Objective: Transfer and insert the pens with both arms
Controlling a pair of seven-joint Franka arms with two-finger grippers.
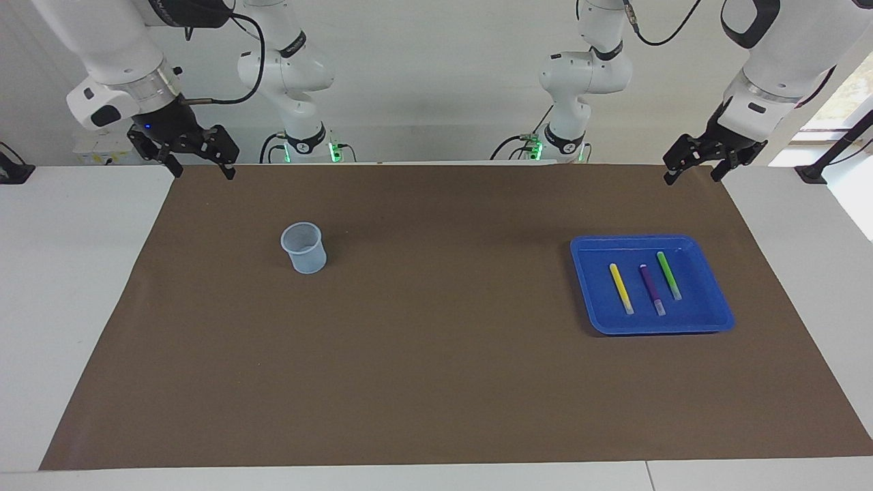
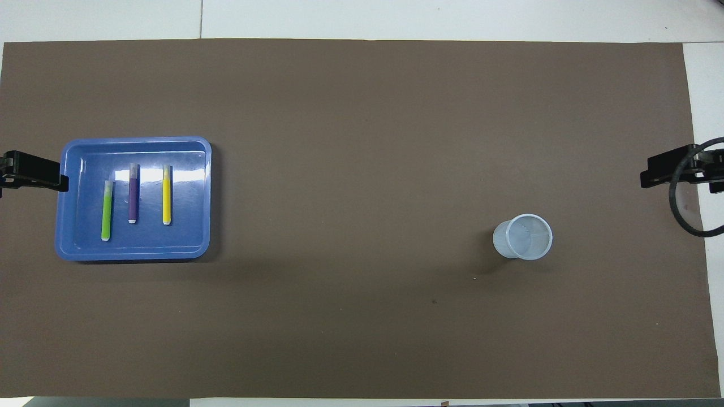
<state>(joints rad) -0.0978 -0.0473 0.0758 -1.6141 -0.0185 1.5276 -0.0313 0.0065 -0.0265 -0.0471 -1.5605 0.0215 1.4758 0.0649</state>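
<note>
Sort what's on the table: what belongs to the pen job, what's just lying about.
Job: yellow pen, purple pen, green pen, all in the blue tray; clear cup; left gripper and right gripper, both open, waiting.

Lying about: nothing; only the brown mat.

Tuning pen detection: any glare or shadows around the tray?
Overhead view: white glare on the blue tray floor, washing the purple pen and yellow pen upper ends. Facing view: tray nearly glare-free; soft shadow beside the cup.
</note>
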